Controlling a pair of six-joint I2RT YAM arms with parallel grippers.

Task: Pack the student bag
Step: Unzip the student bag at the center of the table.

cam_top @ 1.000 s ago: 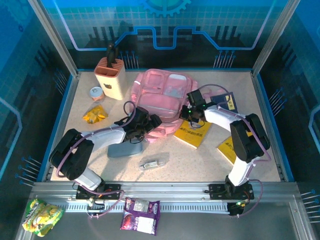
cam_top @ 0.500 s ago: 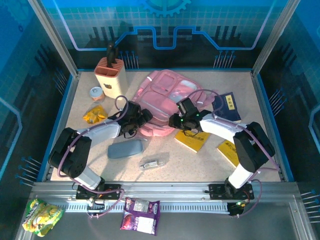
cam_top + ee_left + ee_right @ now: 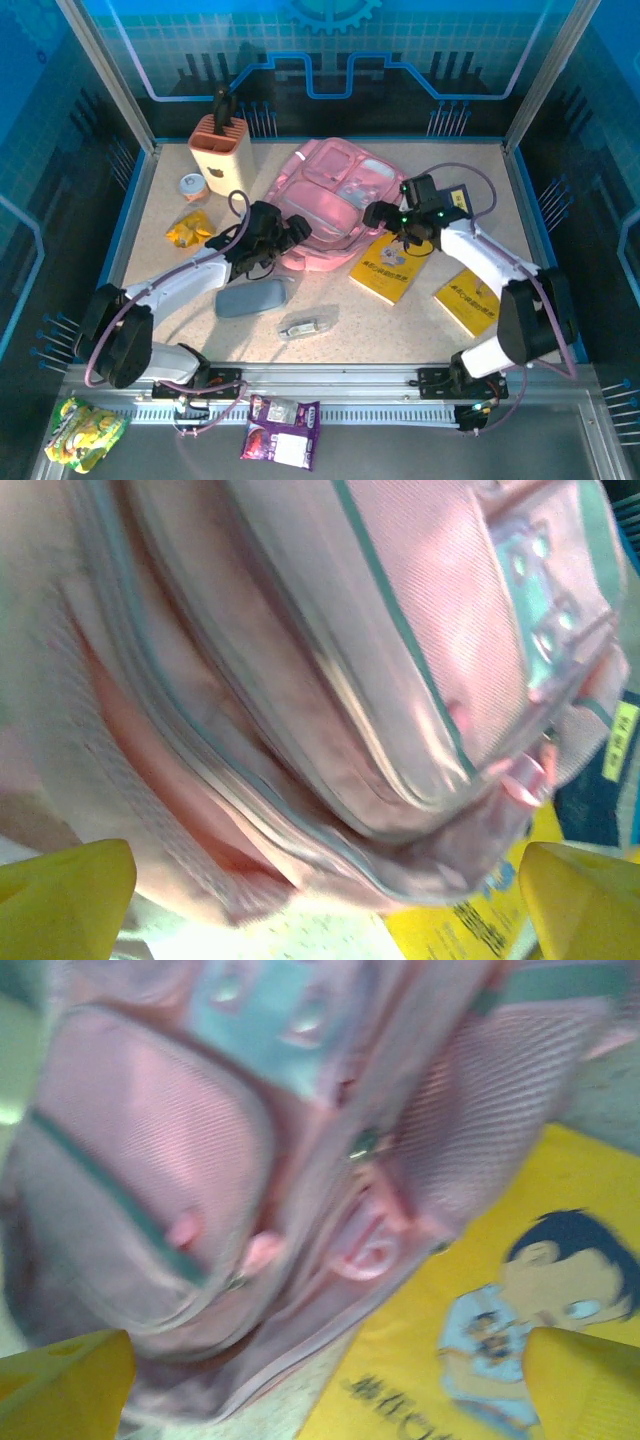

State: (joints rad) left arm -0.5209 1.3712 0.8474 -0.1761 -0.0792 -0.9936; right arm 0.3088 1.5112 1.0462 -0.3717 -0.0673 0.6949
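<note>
Left jaws: we find them wide apart. The yellow fingers (image 3: 62, 900) sit at the two lower corners of the left wrist view with nothing clamped between them.
Right jaws: we find them wide apart as well. Their yellow fingers frame the lower corners of the right wrist view and grip nothing.
Left gripper (image 3: 285, 232): at the near-left edge of the student bag (image 3: 330, 195). We cannot tell whether it touches the fabric.
Right gripper (image 3: 388, 216): just beside the right side of the bag, above the far corner of a yellow book (image 3: 385, 268).
Student bag: lies flat near the middle of the table (image 3: 340, 345), set diagonally, pockets facing up, pale panel toward the far right. Both wrist views show its zippered pockets close up and blurred.
Near side: a grey-blue pencil case (image 3: 250, 297) lies just below the left gripper. A clear wrapped item (image 3: 308, 325) lies nearer the front edge.
Right side: a second yellow book (image 3: 468, 300) lies near the right arm, and a dark blue book (image 3: 458, 200) lies by the far right of the bag.
Far left: a peach holder (image 3: 222, 155), a small round tin (image 3: 192, 186) and a yellow packet (image 3: 188, 230).
</note>
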